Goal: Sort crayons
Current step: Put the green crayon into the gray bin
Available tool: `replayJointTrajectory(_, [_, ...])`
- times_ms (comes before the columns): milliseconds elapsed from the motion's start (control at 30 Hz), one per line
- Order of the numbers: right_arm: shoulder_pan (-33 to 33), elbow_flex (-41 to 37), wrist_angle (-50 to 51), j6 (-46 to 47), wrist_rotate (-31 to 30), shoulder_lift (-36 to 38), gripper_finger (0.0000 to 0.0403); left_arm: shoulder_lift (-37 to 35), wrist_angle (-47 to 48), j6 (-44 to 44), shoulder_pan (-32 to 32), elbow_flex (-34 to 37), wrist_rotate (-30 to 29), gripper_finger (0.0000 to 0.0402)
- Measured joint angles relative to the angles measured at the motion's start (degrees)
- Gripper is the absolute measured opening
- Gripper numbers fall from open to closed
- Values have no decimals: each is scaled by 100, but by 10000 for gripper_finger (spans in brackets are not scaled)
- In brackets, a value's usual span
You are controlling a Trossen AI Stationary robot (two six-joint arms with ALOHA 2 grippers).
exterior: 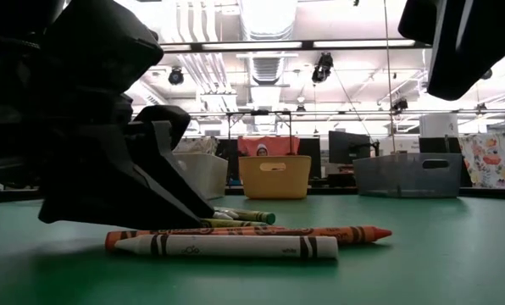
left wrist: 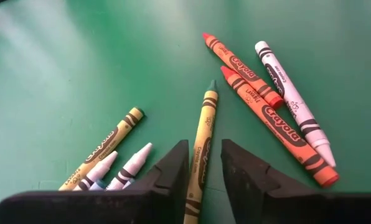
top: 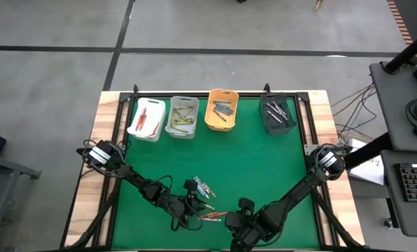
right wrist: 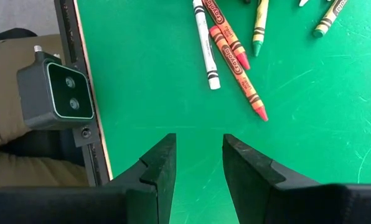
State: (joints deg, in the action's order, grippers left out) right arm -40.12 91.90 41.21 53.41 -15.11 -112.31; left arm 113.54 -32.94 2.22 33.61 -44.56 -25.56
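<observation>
Four bins (top: pixel 221 110) behind loose crayons (top: pixel 207 203)

floor (top: pixel 54 70): plain grey with dark seams | ceiling (exterior: pixel 261 34): exposed white ducts and strip lights, pretty bright | desk (top: pixel 404 140): dark, sat right of the green surface (top: pixel 264 161)

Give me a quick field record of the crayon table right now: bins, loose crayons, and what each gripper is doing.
bins: four along the far edge, white, grey, orange, black, each with crayons inside
loose crayons: small cluster near the front edge of the green mat
left gripper: low over the cluster, fingers on either side of a yellow-wrapped crayon, grip not confirmed
right gripper: open over bare mat, beside the cluster, holding nothing
</observation>
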Motion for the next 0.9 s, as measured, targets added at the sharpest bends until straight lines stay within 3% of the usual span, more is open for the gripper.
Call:
replayJointTrajectory(367, [0, -2, -2, -2, -95, 2, 118, 0, 95, 154, -4, 41, -33, 70])
replayJointTrajectory(700, [0, -2, -2, -20, -151, 2, 118, 0, 114, 157, -4, 61, -37, 8])
replayJointTrajectory(900, [0, -2, -4, -22, -151, 2, 118, -15, 102, 172, -4, 68, -46, 5])
